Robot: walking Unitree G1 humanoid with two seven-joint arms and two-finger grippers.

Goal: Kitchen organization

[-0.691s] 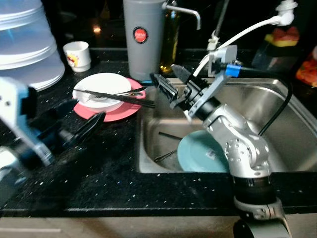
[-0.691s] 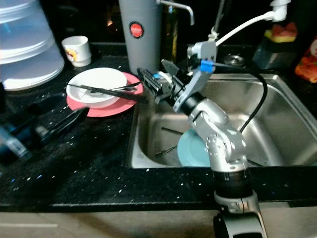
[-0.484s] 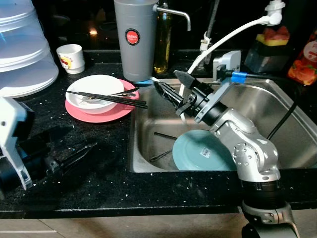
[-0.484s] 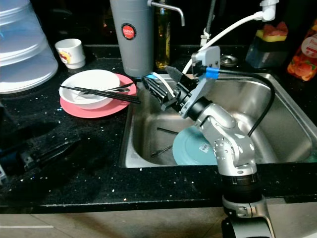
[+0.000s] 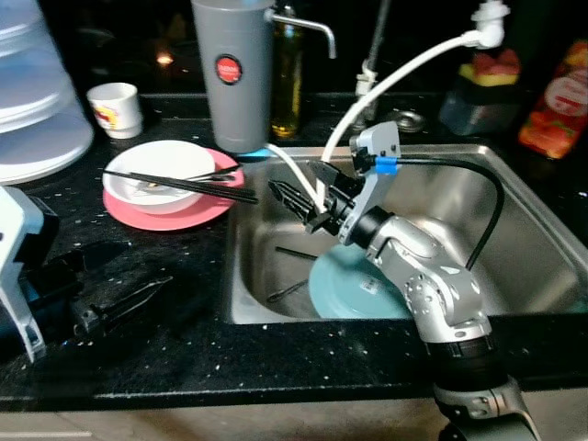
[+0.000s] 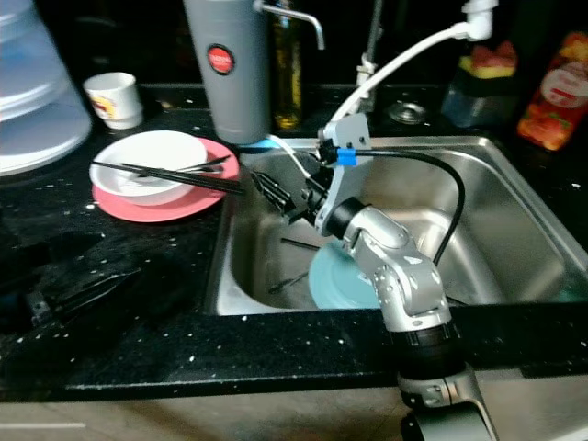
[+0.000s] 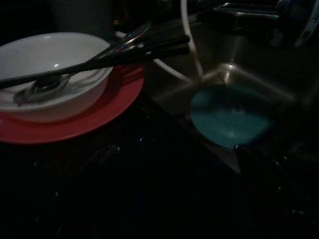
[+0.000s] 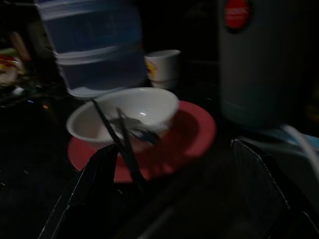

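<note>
White bowl [image 5: 156, 171] with black chopsticks [image 5: 184, 185] across it sits on the pink plate [image 5: 197, 207], on the dark counter [image 5: 184, 303] left of the sink [image 5: 514, 230]

We see our right gripper [image 5: 299, 197] over the sink's left rim, fingers spread open, empty, pointed at the chopstick tips and just short of them. A metal utensil lies in the bowl under the chopsticks. A teal plate [image 5: 344, 289] lies on the sink floor with a dark utensil beside it. Our left gripper [image 5: 124, 303] rests low on the counter near the front edge, well apart from the plates; its fingers are parted. Behind the plates: grey canister [image 5: 230, 73], white cup [image 5: 108, 107], clear stacked container [image 5: 37, 101]
</note>
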